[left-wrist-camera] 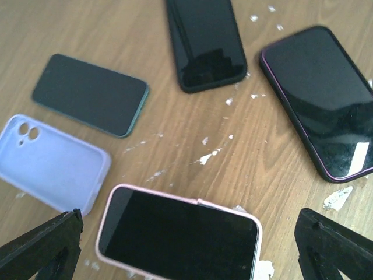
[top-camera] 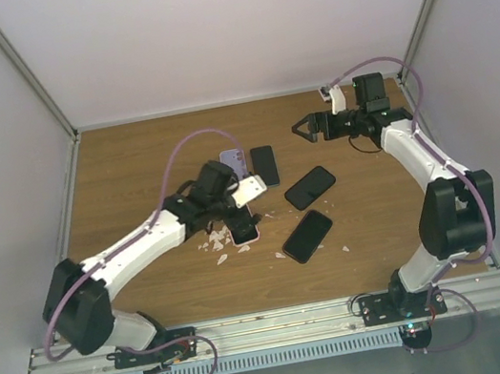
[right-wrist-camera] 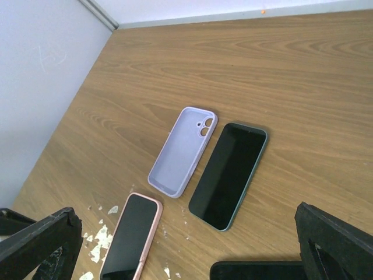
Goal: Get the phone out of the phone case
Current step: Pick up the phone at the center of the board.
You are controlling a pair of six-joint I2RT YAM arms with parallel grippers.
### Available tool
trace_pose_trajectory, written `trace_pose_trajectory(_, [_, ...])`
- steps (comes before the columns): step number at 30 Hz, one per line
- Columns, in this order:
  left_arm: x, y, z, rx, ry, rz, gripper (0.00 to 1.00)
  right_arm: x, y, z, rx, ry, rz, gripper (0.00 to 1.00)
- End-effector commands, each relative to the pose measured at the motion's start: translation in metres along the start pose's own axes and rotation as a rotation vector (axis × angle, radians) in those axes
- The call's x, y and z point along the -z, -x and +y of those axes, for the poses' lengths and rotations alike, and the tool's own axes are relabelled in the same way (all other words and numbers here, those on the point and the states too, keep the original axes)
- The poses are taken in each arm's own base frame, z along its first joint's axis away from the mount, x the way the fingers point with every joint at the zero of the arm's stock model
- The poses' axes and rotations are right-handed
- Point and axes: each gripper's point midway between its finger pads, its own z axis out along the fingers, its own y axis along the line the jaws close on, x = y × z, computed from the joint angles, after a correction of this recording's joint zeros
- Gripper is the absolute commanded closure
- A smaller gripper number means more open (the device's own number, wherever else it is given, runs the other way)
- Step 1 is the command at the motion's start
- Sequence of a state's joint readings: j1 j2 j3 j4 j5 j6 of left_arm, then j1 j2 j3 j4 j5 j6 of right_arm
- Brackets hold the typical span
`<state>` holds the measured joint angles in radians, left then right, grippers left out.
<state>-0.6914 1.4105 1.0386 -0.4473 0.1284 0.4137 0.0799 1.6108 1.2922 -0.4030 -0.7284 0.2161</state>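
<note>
Four phones and one empty case lie on the brown wooden table, which is speckled with white flakes. The black-screened phone in a pink case sits at the bottom centre of the left wrist view, between the widely parted fingers of the left gripper. Just beside it, at the left, lies the empty lilac case. Above are a dark green phone, a black phone and a purple-rimmed black phone, each apart. The right gripper, jaws spread and holding nothing, hovers at the upper right of the top view.

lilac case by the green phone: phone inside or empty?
Empty. The lilac case lies open side up, bare inner surface and camera cutout showing, no screen in it.
</note>
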Motion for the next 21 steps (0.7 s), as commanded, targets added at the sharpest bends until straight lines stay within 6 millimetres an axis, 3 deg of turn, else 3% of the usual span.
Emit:
trace_pose_trajectory(1, [-0.029, 0.009, -0.007, -0.135, 0.06, 0.012, 0.01, 0.011, 0.01, 0.001, 0.073, -0.041, -0.047, 0.0])
trace_pose_trajectory(7, [-0.071, 0.015, -0.016, -0.175, 0.081, 0.052, 0.01, 0.011, 0.009, 0.0, 0.083, -0.051, -0.046, 0.0])
trace_pose_trajectory(11, [-0.095, 0.005, -0.022, -0.204, 0.083, 0.103, 0.01, 0.01, 0.008, -0.001, 0.081, -0.053, -0.042, 0.0])
trace_pose_trajectory(21, [-0.116, -0.03, -0.017, -0.22, 0.136, 0.212, 0.01, 0.004, 0.003, -0.005, 0.065, -0.04, -0.025, 0.0])
